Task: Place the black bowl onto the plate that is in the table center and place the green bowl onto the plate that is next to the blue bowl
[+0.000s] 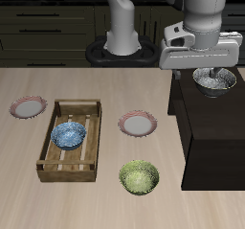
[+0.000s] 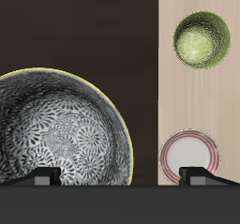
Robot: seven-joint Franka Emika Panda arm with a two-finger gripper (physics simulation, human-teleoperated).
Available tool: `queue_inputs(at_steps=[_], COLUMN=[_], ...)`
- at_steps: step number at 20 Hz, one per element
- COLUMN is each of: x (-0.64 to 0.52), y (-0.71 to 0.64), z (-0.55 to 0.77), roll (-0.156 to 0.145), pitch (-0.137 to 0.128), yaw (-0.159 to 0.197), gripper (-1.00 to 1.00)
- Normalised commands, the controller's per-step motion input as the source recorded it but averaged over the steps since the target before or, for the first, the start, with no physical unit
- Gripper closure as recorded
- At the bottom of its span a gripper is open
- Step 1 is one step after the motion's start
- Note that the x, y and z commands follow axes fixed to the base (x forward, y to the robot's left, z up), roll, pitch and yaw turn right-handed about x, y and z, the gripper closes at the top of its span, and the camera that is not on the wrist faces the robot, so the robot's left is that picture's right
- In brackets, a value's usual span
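Tool (image 1: 212,72) just above black bowl (image 1: 214,80), dark block (image 1: 206,127)

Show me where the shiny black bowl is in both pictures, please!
Exterior view: the black bowl sits on the tall dark block, right under the gripper.
Wrist view: the black bowl fills much of the picture, on the dark block, close under the jaws.
Shared landmark: the green bowl on the table, with a plate near it.
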Motion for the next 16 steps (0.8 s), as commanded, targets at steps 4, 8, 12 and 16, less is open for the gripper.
queue_inputs(at_steps=[4, 8, 12, 16], x=[-0.02, -0.08, -0.07, -0.04], y=[0.02, 0.09, -0.02, -0.14], z=[-0.14, -0.28, -0.18, 0.04], roll=[0.017, 0.075, 0.020, 0.018], pitch=[0.008, 0.035, 0.020, -0.024], yaw=[0.007, -0.001, -0.010, -0.006], gripper=[-1.00, -1.00, 1.00, 1.00])
